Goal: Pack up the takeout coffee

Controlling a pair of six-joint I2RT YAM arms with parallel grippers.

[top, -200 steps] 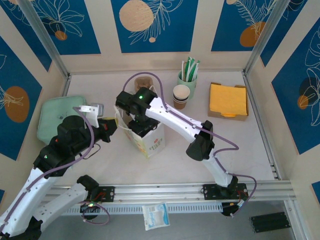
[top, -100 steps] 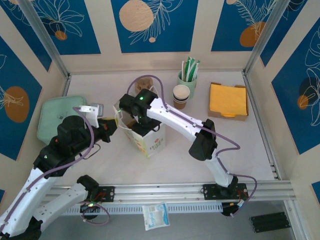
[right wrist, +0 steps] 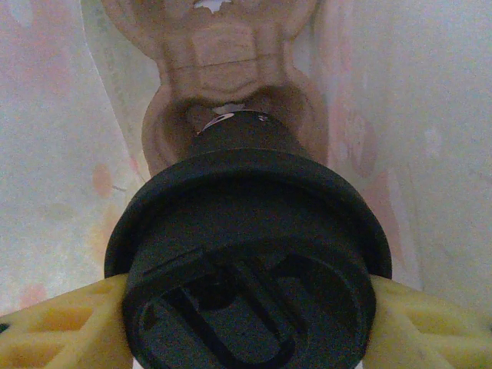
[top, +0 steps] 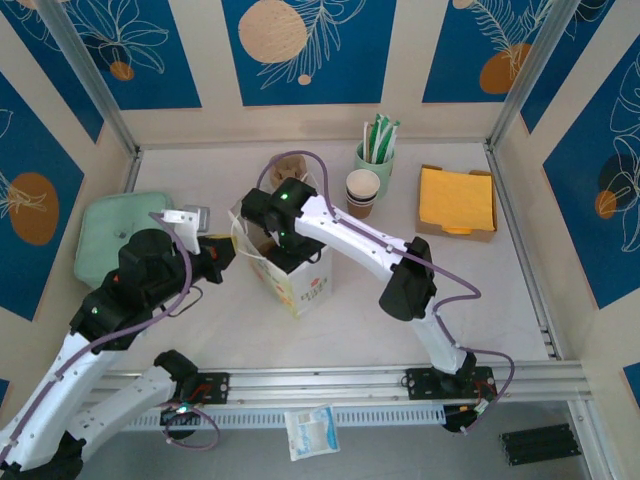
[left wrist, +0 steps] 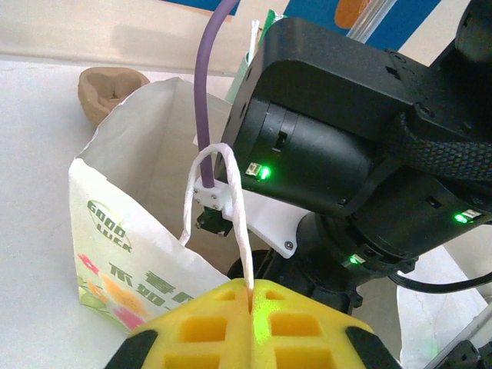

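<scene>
Top external view: a white printed paper bag (top: 296, 272) stands upright on the pale counter (top: 480, 290). The left gripper (top: 218, 252) is just left of the bag, at its rim. The right arm's black wrist (top: 283, 208) hangs directly over the bag's open mouth, reaching down into it. Beyond the bag lies a brown moulded-pulp cup carrier (top: 290, 165). Behind and to the right of the bag are a stack of lidless paper cups (top: 362, 190), a green cup of stir sticks (top: 375, 150) and a box of orange napkins (top: 457, 200). A pale green square tray (top: 112, 235) lies left of the bag.

Left wrist view: the left gripper (left wrist: 252, 296) has its yellow pads pressed together on the bag's white string handle (left wrist: 231, 196), which loops up from between them. The bag's printed side (left wrist: 115, 231) stands just past the gripper, and the right arm's wrist (left wrist: 323, 154) fills the space above the bag's mouth.

Right wrist view: inside the bag, the right gripper (right wrist: 246, 338) clamps the takeout coffee (right wrist: 246, 254), seen as its round black plastic lid, with a yellow finger (right wrist: 54, 327) against each side. Beneath the coffee, on the bag's floor, lies a brown pulp shape (right wrist: 223, 61); I cannot tell whether the cup touches it.
</scene>
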